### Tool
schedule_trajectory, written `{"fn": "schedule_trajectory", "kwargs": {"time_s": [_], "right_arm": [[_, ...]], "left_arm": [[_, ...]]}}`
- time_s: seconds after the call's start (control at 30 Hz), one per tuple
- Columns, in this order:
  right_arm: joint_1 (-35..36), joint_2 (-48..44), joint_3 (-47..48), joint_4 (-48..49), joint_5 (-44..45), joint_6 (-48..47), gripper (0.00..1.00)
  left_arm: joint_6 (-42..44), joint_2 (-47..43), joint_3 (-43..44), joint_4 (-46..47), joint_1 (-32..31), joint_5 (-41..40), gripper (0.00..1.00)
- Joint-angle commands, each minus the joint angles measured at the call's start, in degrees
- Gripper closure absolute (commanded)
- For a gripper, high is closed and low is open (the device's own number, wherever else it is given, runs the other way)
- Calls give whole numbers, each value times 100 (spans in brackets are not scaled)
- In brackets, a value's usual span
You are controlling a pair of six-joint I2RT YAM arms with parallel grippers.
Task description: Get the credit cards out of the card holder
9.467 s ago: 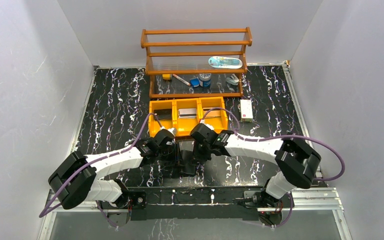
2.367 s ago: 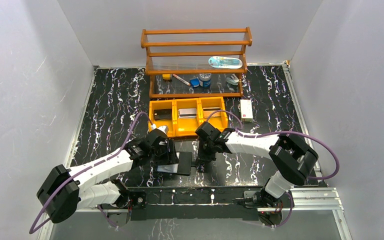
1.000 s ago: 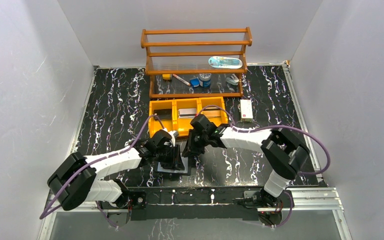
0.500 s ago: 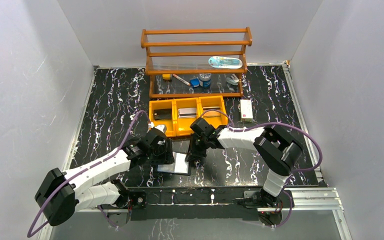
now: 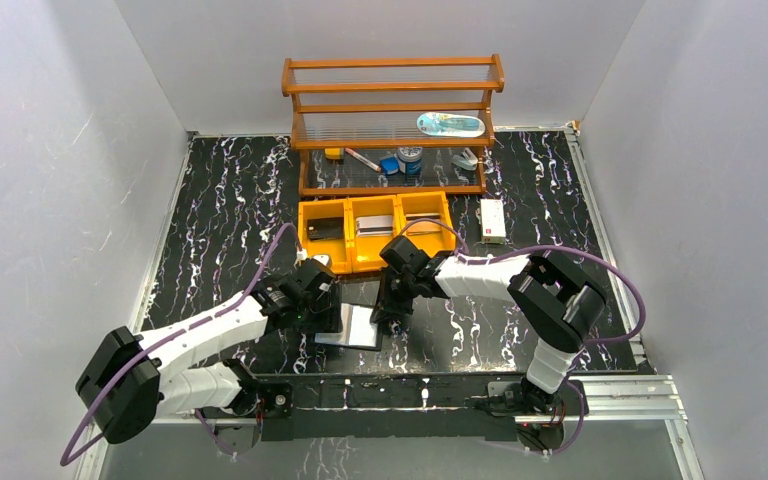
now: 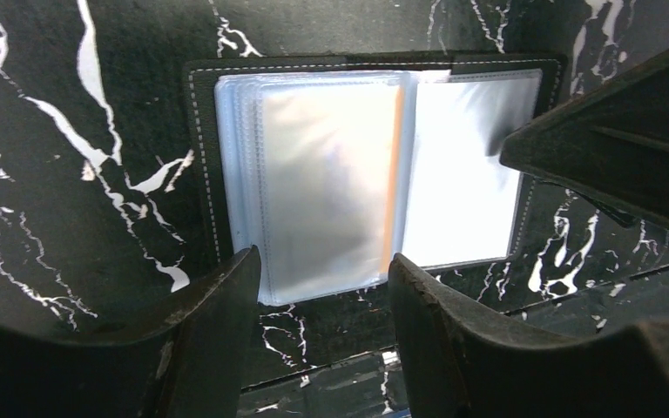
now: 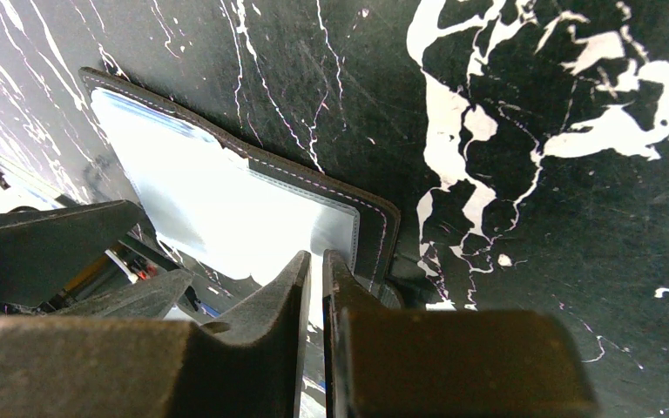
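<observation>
The card holder (image 5: 358, 326) lies open and flat on the black marble table, with its pale clear sleeves (image 6: 322, 174) facing up. A thin orange edge (image 6: 391, 174) shows inside a sleeve at the fold; I cannot make out any credit card's face. My left gripper (image 6: 322, 258) hovers open over the holder's left half, with nothing between its fingers (image 6: 226, 322). My right gripper (image 7: 317, 256) is shut. Its tips rest at the edge of the holder's right panel (image 7: 226, 200), and nothing shows between them. In the top view the left gripper (image 5: 326, 306) and right gripper (image 5: 390, 312) flank the holder.
A yellow three-compartment tray (image 5: 360, 263) stands just behind the holder, with a flat card-like piece in each compartment. Farther back stands a wooden shelf rack (image 5: 390, 120) holding small items. A white box (image 5: 492, 220) lies to the right of the tray.
My left gripper has opened and drawn back to the left, still over the holder. The pale sleeves now lie exposed. My right gripper has come down onto the right panel and stays shut.
</observation>
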Motion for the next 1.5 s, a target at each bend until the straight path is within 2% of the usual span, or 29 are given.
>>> {"fn": "schedule_trajectory", "kwargs": {"time_s": [0.0, 0.33, 0.73, 1.27, 1.47], "right_arm": [[20, -65, -162, -315, 257, -174, 81], [20, -43, -188, -294, 217, -165, 81], [17, -26, -186, -259, 166, -165, 80], [20, 1, -202, -215, 140, -139, 80], [19, -17, -207, -215, 140, -140, 80]], "left_arm": [[89, 26, 6, 154, 23, 310, 47], [25, 92, -20, 382, 19, 564, 53], [9, -29, 57, 71, 15, 206, 41], [-59, 72, 291, -147, 17, 36, 40], [-64, 114, 166, 14, 17, 255, 40]]}}
